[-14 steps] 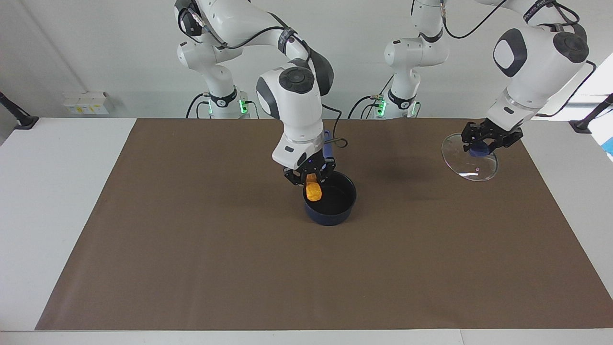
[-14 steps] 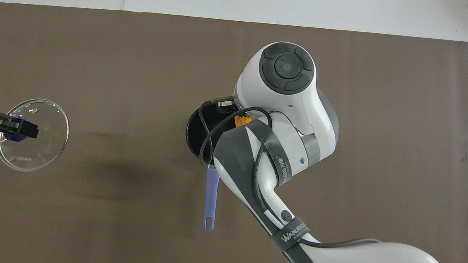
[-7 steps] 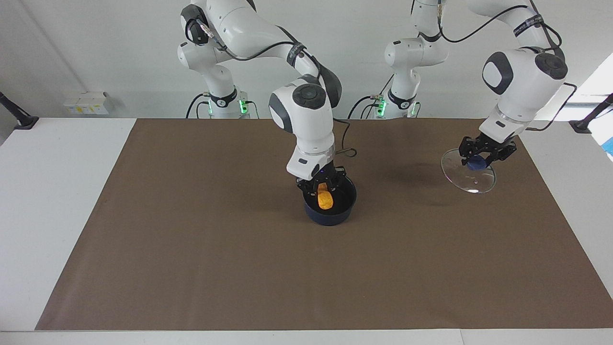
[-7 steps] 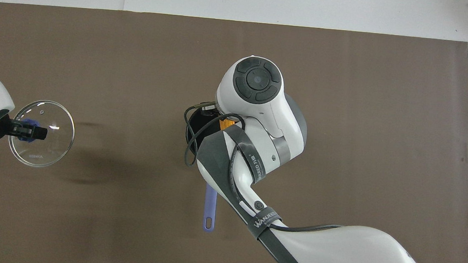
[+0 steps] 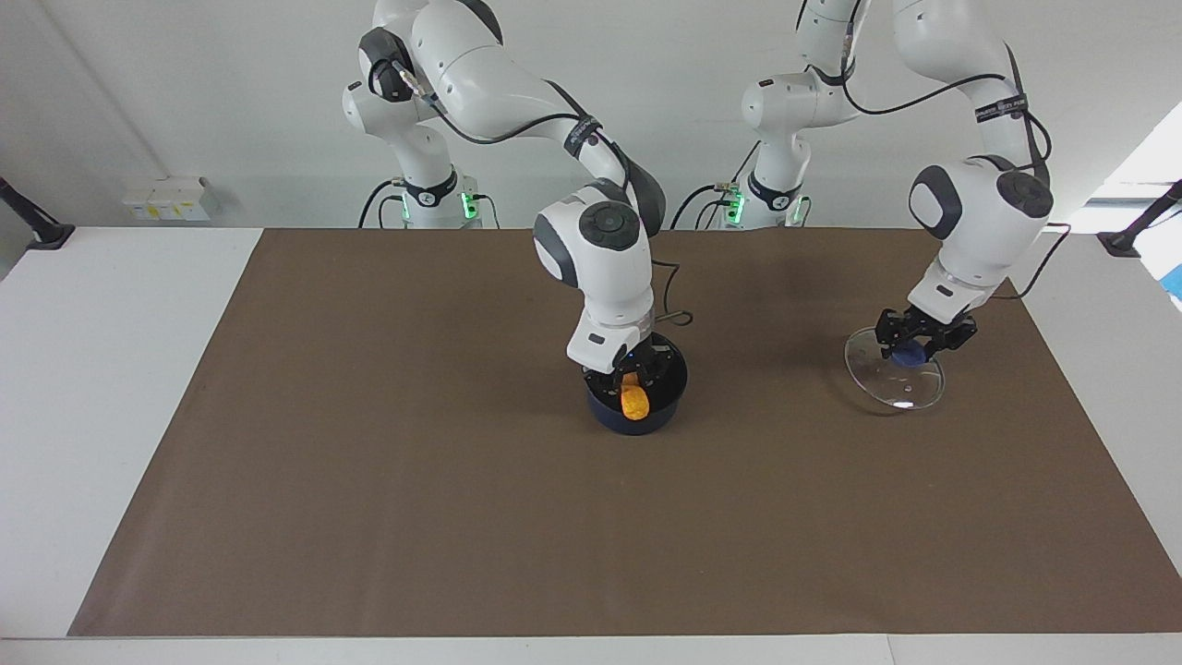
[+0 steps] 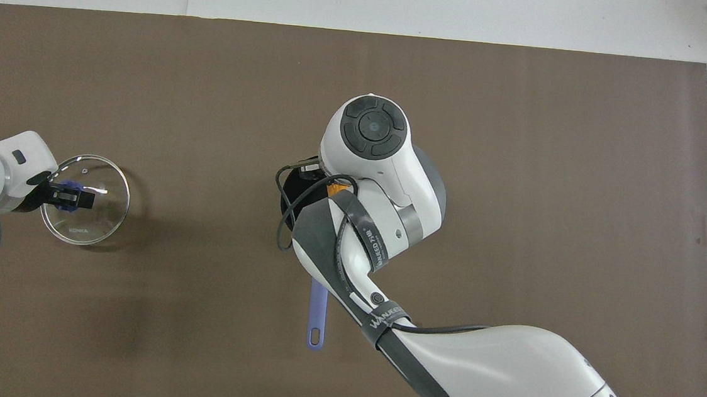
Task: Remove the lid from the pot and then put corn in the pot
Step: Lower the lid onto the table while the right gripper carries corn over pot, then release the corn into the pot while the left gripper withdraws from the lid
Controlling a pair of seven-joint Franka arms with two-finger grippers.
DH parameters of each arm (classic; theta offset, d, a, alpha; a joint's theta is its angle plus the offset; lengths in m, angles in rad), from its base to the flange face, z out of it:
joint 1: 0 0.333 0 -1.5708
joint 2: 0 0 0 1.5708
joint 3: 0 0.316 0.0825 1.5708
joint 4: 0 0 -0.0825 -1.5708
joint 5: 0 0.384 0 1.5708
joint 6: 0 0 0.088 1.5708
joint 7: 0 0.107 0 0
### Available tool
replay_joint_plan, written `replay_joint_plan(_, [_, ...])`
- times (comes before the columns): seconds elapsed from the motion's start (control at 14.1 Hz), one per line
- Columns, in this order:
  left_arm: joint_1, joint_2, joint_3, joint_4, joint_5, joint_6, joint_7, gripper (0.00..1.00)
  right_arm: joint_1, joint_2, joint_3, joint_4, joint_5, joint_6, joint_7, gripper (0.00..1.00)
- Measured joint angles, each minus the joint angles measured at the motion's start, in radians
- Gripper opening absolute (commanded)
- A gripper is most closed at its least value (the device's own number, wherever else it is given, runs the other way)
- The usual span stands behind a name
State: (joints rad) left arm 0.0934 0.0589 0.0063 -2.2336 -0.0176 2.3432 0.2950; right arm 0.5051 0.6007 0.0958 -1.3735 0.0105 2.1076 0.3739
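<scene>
Since the lid point(image 5: 894, 380) is already off, you have only the drop left. Your right gripper point(image 5: 632, 377) is down in the pot point(image 5: 636, 392), clenched on the corn point(image 5: 633, 403), which hangs upright inside the rim, so opening the fingers should finish it. Your left gripper point(image 5: 920, 339) grasps the lid by its blue knob, low over the table point(image 5: 369, 462), well apart from the pot toward the left arm's end. Nothing else lies near the pot.

A brown mat point(image 5: 369, 480) covers most of the white table point(image 5: 102, 369).
</scene>
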Motion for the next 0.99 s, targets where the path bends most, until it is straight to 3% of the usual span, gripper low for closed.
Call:
replay_joint_plan(0.07, [0.0, 0.017, -0.002, 0.0, 0.0, 0.009, 0.0, 0.69, 0.005, 0.0, 0.0, -0.003, 0.001, -0.001, 0.0, 0.0])
replay_joint_plan(0.14, [0.0, 0.025, -0.004, 0.0, 0.0, 0.015, 0.0, 1.0, 0.01, 0.0, 0.0, -0.008, 0.002, -0.002, 0.0, 0.0])
replay_joint_plan(0.35, [0.0, 0.027, -0.005, 0.006, 0.0, 0.017, -0.001, 1.0, 0.017, 0.0, 0.001, -0.028, 0.003, -0.003, 0.0, 0.03])
replay_joint_plan(0.64, [-0.001, 0.024, -0.007, 0.066, -0.002, -0.025, -0.06, 1.0, 0.017, -0.002, 0.004, -0.047, 0.003, -0.003, 0.0, 0.25])
replay_joint_plan(0.78, [-0.008, 0.022, -0.009, 0.132, -0.002, -0.085, -0.117, 1.0, 0.017, -0.004, 0.005, -0.051, 0.003, -0.003, 0.0, 0.55])
replay_joint_plan(0.99, [-0.011, 0.02, -0.017, 0.231, -0.002, -0.171, -0.201, 1.0, 0.017, -0.004, 0.005, -0.055, 0.004, -0.003, 0.0, 0.82])
